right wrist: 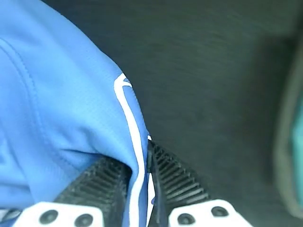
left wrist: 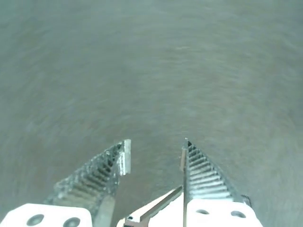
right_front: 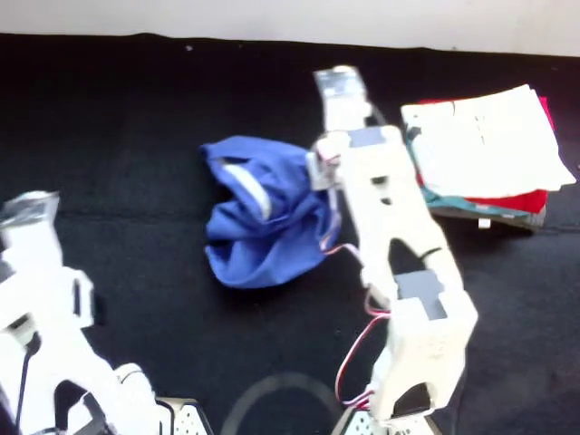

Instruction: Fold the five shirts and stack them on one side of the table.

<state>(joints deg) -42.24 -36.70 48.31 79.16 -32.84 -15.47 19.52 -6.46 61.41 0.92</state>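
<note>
The right tool [right wrist: 140, 158] is clenching a white-striped fold of the crumpled blue shirt [right_front: 263, 217], which is lying heaped in the middle of the black counter [right_front: 136, 109], just beside the stack of folded shirts [right_front: 485, 149]. The left tool [left wrist: 154, 149] is hanging released, fingers parted, over bare counter well apart from the blue shirt.

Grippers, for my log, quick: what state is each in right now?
Left gripper: open, holding nothing.
Right gripper: shut on the blue shirt.
</note>
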